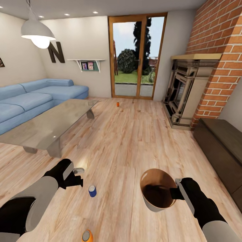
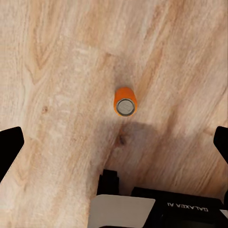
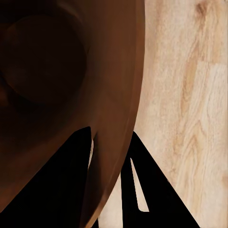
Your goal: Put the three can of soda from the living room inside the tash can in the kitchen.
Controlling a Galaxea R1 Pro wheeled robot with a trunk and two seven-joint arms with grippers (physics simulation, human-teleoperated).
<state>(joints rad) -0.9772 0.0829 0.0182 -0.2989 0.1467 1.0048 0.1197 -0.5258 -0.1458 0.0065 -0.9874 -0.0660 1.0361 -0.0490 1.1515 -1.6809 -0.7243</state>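
A dark blue can of soda stands on the plank floor just right of my left gripper. An orange can stands close to my base, and in the left wrist view an orange can is seen from above, well beyond the open, empty left gripper. Another orange can stands far off near the glass doors. My right gripper holds the tash can above the floor, tilted so its orange-brown inside shows. The right wrist view shows the right gripper shut across the rim of the tash can.
A glass-topped low table and a light blue sofa take up the left. The brick fireplace and a dark low cabinet line the right wall. Wood-framed glass doors stand at the back.
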